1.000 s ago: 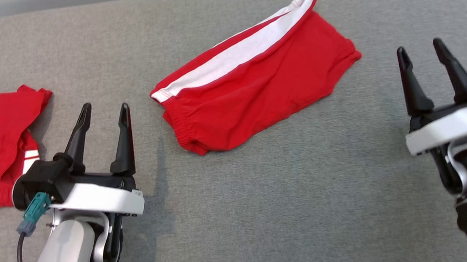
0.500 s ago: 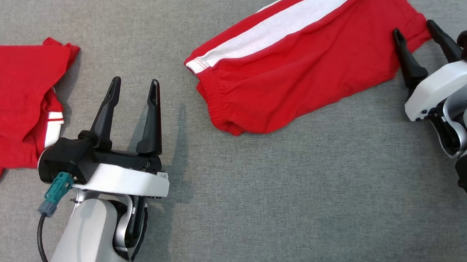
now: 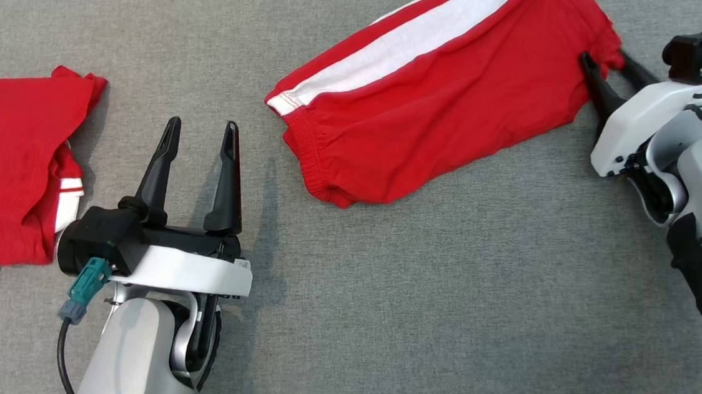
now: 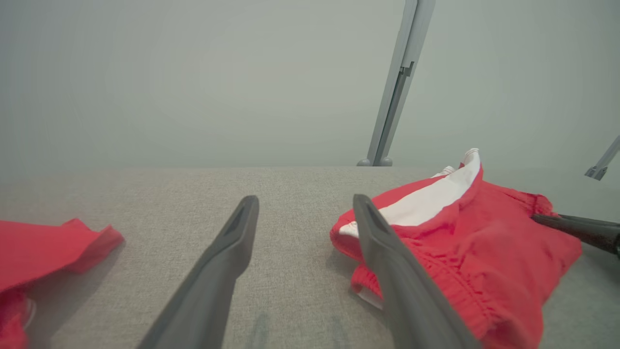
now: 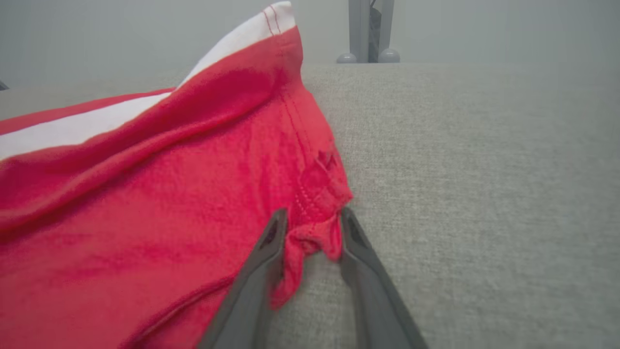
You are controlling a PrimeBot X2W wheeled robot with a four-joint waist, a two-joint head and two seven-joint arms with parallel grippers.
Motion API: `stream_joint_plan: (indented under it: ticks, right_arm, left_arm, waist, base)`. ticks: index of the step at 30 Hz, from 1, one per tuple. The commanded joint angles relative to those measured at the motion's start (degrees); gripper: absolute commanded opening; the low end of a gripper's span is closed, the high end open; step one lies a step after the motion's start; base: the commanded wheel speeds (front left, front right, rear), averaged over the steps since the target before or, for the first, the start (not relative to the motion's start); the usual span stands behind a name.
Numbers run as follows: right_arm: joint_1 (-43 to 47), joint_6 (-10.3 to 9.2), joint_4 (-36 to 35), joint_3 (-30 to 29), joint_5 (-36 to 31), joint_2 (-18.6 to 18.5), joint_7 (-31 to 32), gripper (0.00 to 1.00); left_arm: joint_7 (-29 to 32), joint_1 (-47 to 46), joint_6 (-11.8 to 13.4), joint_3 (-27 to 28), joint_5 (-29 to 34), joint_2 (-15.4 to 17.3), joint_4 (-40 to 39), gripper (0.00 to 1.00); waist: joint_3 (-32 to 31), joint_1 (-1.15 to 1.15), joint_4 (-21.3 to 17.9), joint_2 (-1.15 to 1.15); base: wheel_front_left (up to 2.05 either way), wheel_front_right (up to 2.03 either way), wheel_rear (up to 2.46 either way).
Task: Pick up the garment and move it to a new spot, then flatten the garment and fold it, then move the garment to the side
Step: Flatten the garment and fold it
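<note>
Grey fabric-covered work surface [image 3: 433,291] is noted. The garment [image 3: 438,109], red shorts with a white side stripe, is laid flat and slanted in the upper middle to upper right of the head view, with the elastic waistband toward the lower left and the leg hem toward the right. The right gripper [image 3: 603,61] is placed at the near right corner of that hem. In the right wrist view the two dark fingers [image 5: 271,252] are drawn in on either side of the hem corner of the garment [image 5: 169,203], and the cloth is bunched between the tips and touched by both; the right gripper [image 5: 312,218] is recorded as closing on this corner. The rest of the garment is seen lying on the surface, not lifted. The left gripper [image 3: 203,124] is held well above the surface at lower left, fingers spread apart with nothing between them, near the waistband end but not touching it. In the left wrist view the left gripper [image 4: 305,199] is pointed across the surface, with the garment [image 4: 465,252] just beside its right-hand finger. A second red garment [image 3: 4,168] is seen crumpled at the far left, well apart from the shorts. A grey metal post [image 4: 397,82] is seen beyond the far edge.
</note>
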Motion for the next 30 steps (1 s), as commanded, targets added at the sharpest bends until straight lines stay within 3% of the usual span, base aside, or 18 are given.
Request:
stream_joint_plan:
  ticks: [1, 13, 22, 30]
  right_arm:
    - [2.16, -0.02, 1.68, 1.12, 0.85, 0.56, 1.14, 0.0]
    - [10.29, -0.02, -5.58, 3.1, 9.12, 0.22, -6.22, 0.0]
    - [23.52, -0.02, -14.67, -0.91, 11.89, -0.74, -8.77, 0.0]
    - [28.4, -0.02, -18.63, -5.38, 11.14, -0.47, -7.17, 0.0]
  left_arm:
    - [-0.15, -0.25, -0.24, 0.49, 0.48, 0.16, 0.11, 1.0]
    - [-0.15, 2.61, -0.13, 2.11, 1.06, 0.58, 0.58, 1.0]
    - [0.34, 6.9, 1.15, 3.21, -0.1, 1.67, -0.36, 1.0]
    - [1.64, 9.43, 2.17, 3.37, -0.76, 2.14, -2.51, 1.0]
  waist:
    - [-0.32, 0.0, -0.46, 0.0]
    - [-4.25, 0.0, -3.66, 0.0]
    - [-8.52, 0.0, -7.15, 0.0]
    - [-10.01, 0.0, -8.59, 0.0]
  base:
    - [0.0, 0.0, 0.0]
    - [0.0, 0.0, 0.0]
    - [0.0, 0.0, 0.0]
    - [0.0, 0.0, 0.0]
